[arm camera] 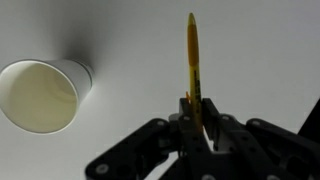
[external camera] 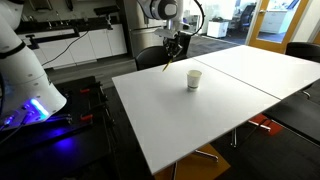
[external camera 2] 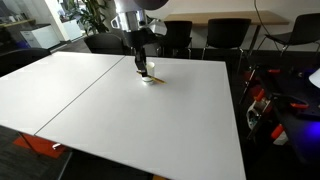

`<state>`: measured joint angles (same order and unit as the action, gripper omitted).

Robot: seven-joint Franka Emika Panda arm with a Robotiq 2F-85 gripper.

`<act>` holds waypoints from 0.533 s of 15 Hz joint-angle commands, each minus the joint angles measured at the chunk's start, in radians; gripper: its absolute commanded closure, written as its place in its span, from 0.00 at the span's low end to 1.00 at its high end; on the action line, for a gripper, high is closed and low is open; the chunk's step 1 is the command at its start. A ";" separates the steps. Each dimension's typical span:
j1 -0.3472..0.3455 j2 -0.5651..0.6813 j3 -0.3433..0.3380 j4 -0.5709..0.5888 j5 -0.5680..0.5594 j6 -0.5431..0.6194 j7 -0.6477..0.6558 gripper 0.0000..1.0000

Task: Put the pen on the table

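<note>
Pen (arm camera: 192, 50) in claw's (arm camera: 197, 113) grip, above table (arm camera: 265, 50)

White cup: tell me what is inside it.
Nothing visible: in the wrist view the cup shows a bare, pale interior. The pen is outside it, held by the end effector. Both exterior views hide its inside.

Arm: my silver-white Franka arm (external camera: 163, 10) reaches down over the far edge of the large white table (external camera: 200, 125).
Wrist: I read it as vertical.
Gripper: my black Robotiq gripper (arm camera: 195, 108) points down, fingers pinched on the thin yellowish-tan pen (arm camera: 192, 50).
</note>
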<state>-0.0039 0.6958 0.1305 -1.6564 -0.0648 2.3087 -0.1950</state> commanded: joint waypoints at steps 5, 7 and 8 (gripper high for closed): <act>0.079 0.175 -0.028 0.322 -0.085 -0.305 -0.103 0.96; 0.093 0.211 -0.029 0.380 -0.104 -0.349 -0.113 0.57; 0.099 0.225 -0.032 0.404 -0.112 -0.363 -0.116 0.51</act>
<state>0.0612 0.8565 0.1224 -1.3737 -0.1506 2.0297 -0.2810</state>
